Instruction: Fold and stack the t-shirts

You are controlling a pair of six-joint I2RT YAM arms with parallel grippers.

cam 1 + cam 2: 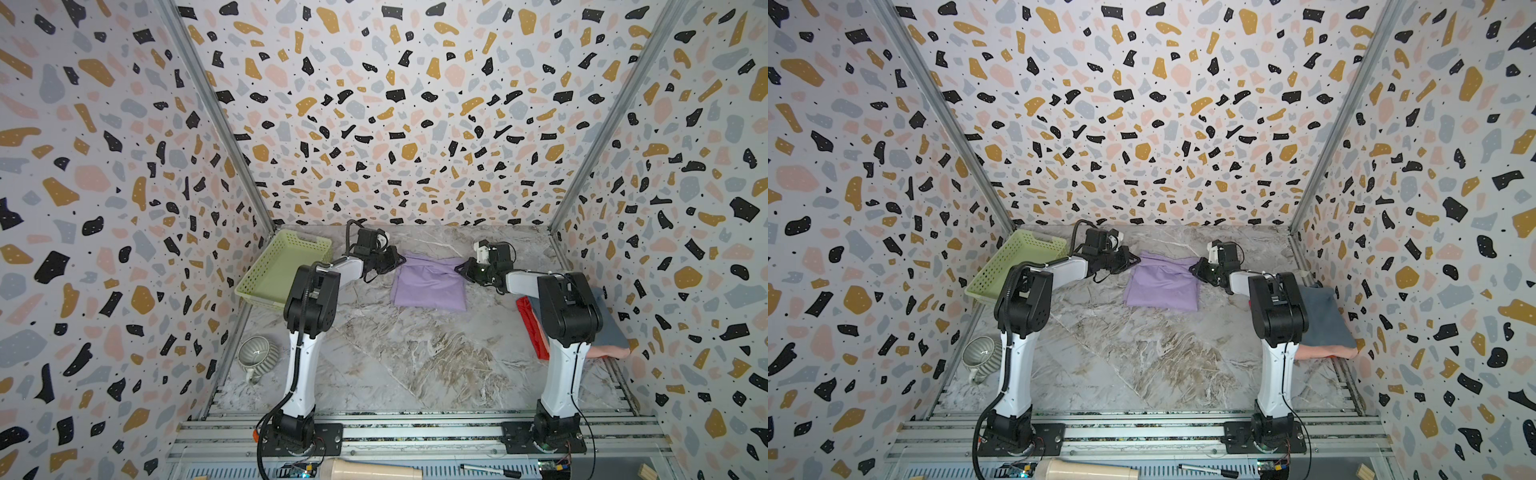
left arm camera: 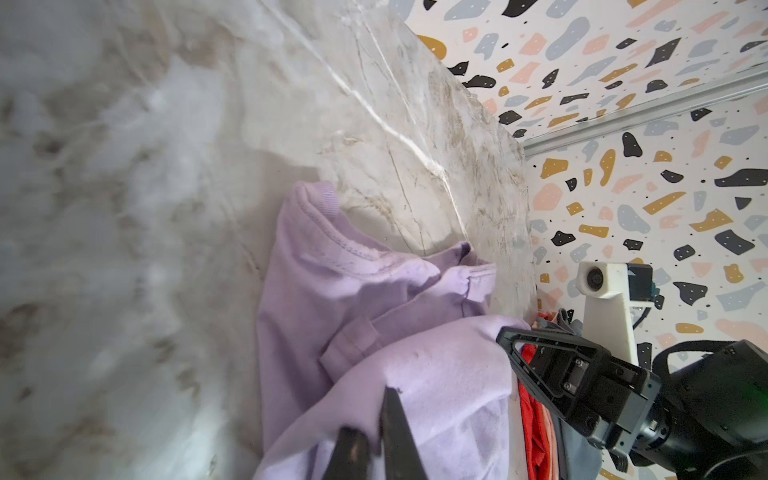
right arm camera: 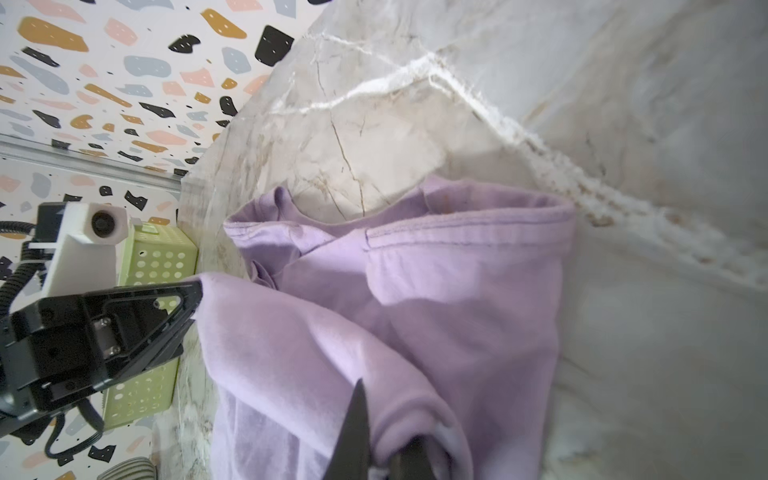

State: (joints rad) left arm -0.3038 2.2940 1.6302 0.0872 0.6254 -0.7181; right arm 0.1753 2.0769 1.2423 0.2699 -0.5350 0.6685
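Observation:
A lavender t-shirt (image 1: 428, 286) (image 1: 1163, 286) lies at the back middle of the marble table, partly folded. My left gripper (image 1: 398, 262) (image 2: 372, 415) is shut on a fold of its cloth at the far left corner. My right gripper (image 1: 463, 269) (image 3: 386, 415) is shut on the cloth at the far right corner. The held edge hangs raised between them over the collar (image 2: 328, 232). At the right wall, behind the right arm, sits a pile with a slate blue-grey t-shirt (image 1: 1320, 316) on top, a salmon pink one (image 1: 1325, 352) under it and a red one (image 1: 534, 328) at its left edge.
A pale green lattice basket (image 1: 282, 266) stands at the back left, close to the left arm. A ribbed grey mug (image 1: 257, 355) lies by the left wall. A cream cylinder (image 1: 370, 471) and a marker (image 1: 490, 469) lie on the front rail.

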